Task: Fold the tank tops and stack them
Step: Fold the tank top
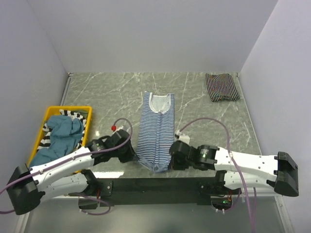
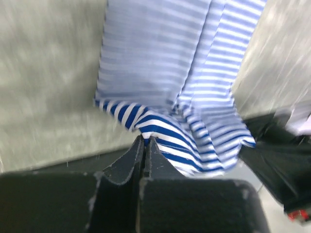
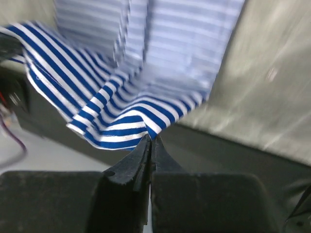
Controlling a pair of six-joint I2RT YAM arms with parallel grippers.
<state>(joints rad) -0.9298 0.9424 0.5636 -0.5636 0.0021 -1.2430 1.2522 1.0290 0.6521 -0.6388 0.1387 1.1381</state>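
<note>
Left fingers (image 2: 133,156) and right fingers (image 3: 141,156) pinch blue-striped tank top (image 1: 155,128) hem — seemingly lifted.

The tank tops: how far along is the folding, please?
Done: a dark striped top lies folded far right. In hand: left gripper and right gripper pinch the near hem of the blue-striped top. Left: finishing that fold, stacking, and the clothes in the yellow basket.

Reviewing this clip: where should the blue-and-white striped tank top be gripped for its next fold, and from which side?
Probably at the two corners of the near hem, coming in low from the near edge. The blue-and-white tank top lies as a long narrow strip, with the neckline far and the hem nearest the robot. The left gripper and right gripper are shut on those corners, one each.
</note>
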